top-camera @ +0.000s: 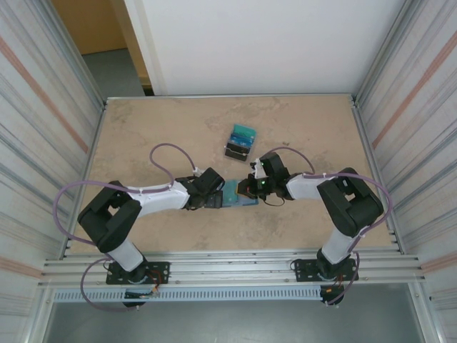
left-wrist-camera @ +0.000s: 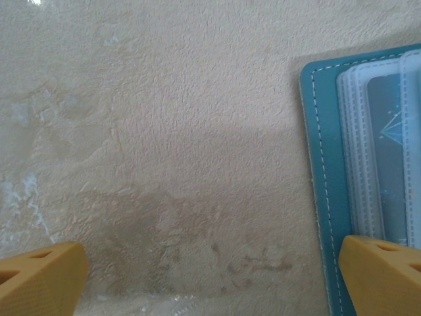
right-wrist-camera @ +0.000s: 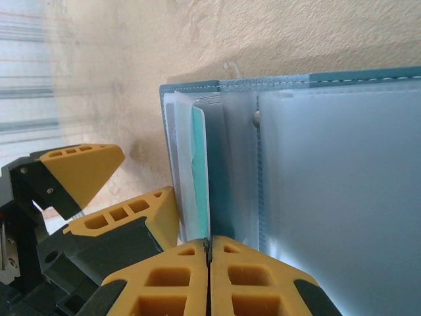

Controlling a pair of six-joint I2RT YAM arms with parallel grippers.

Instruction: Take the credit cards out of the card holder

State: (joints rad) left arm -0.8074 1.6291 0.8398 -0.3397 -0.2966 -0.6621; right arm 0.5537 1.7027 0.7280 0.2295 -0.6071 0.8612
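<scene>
Now, on the left, my left gripper [left-wrist-camera: 210, 275] stands wide open and low over the table [left-wrist-camera: 164, 131]. One of its tips is above the near border of the card holder [left-wrist-camera: 322, 197]. It looks to rest there, but I cannot be sure that it presses. The card holder lies open and flat near the middle of the table, between the two grippers, with its pale slots [right-wrist-camera: 329, 197] facing up. On the right, the right gripper [right-wrist-camera: 209, 263] is closed on the edge of a teal credit card [right-wrist-camera: 199, 171], and the rest of the card sits in a slot. I judge that the step in hand is to draw this card out. To do it well, I want to pull straight along the slot, slowly and without twisting, because the plastic pocket may grip the card and lift the whole holder. The left tip should keep the border down firmly during the pull.
</scene>
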